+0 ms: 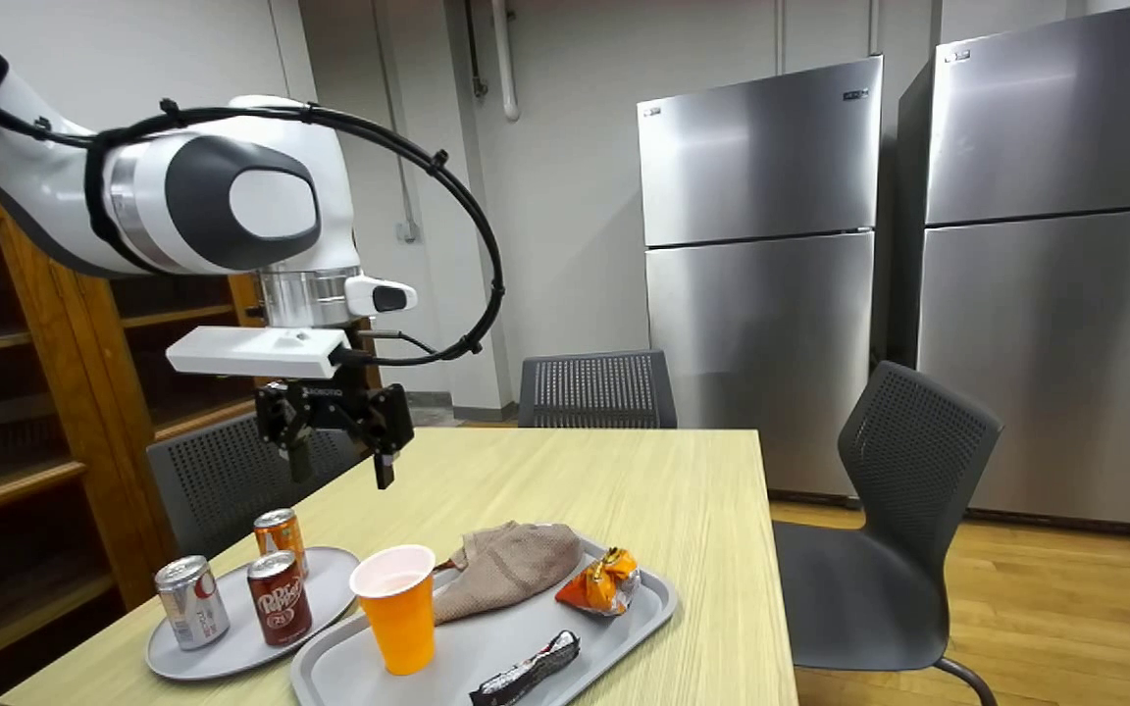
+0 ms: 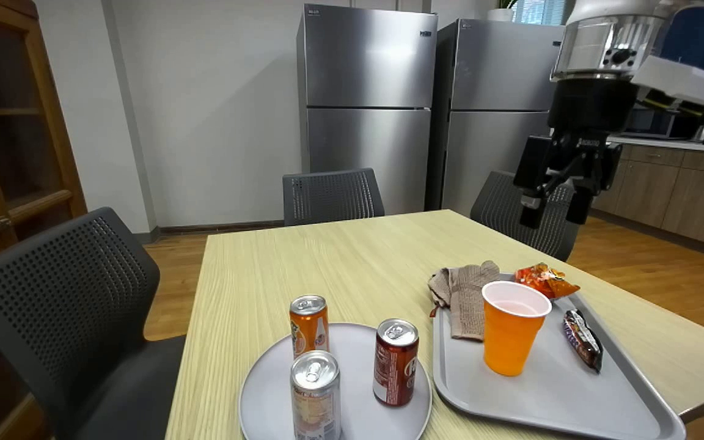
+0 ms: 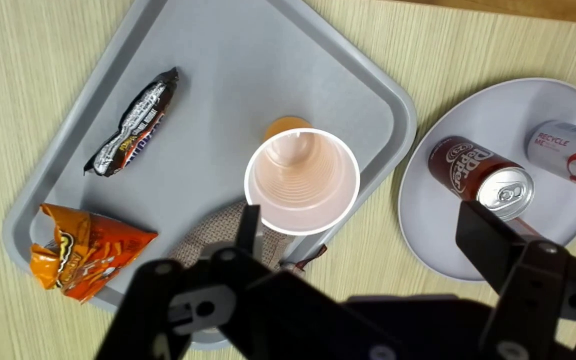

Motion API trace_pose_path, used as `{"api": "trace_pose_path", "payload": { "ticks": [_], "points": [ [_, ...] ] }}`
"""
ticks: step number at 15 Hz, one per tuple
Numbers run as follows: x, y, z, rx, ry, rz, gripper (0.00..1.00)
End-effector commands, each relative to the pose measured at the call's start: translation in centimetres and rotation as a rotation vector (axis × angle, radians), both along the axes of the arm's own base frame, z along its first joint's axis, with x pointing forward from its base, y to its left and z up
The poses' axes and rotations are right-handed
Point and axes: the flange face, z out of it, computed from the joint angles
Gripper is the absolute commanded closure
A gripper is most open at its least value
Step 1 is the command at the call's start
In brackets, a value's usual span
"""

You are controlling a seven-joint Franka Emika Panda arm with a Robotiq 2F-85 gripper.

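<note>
One gripper [image 1: 342,469], jaws spread wide, nothing pinched; it hangs above the table [image 1: 643,471], no contact seen. Clock read in the wrist view, 12 at the top.

Key relation: orange cup [image 3: 302,181], judged nearest to the jaws, lies at 10 o'clock from the middle of the gap. It stands upright on the grey tray [image 3: 228,75], long axis vertical, mouth up. One jaw crosses its rim in this view, yet both exterior views show clear height between them.

Around the cup: brown cloth [image 3: 213,230] close at 8 o'clock, contact cannot be told; candy bag [image 3: 98,250] farther out, same bearing; black-wrapped bar [image 3: 133,125] at 10 o'clock, its length running 1 to 7.

Across at 3 o'clock, just beside the tray: round plate [image 3: 433,240] with dark red can [image 3: 468,170], silver can [image 3: 560,150] and orange can [image 1: 279,534], the last mostly hidden from the wrist.

Tightest crowding, judged: cloth at 8, raised tray edge at 4
</note>
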Motion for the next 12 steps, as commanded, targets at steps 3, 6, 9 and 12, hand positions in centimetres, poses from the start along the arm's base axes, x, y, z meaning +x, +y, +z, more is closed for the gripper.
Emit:
{"api": "trace_pose_path", "payload": {
  "ticks": [3,6,9,12],
  "points": [
    [1.5,0.1,-2.3,-0.011,-0.025,-0.035,0.0],
    [2.5,-0.1,-3.7,-0.01,-0.034,-0.046,0.0],
    [3.6,-0.4,-5.2,-0.007,-0.039,-0.061,0.0],
    [5.0,-1.1,-6.6,-0.003,-0.032,-0.085,0.0]
  ]
}}
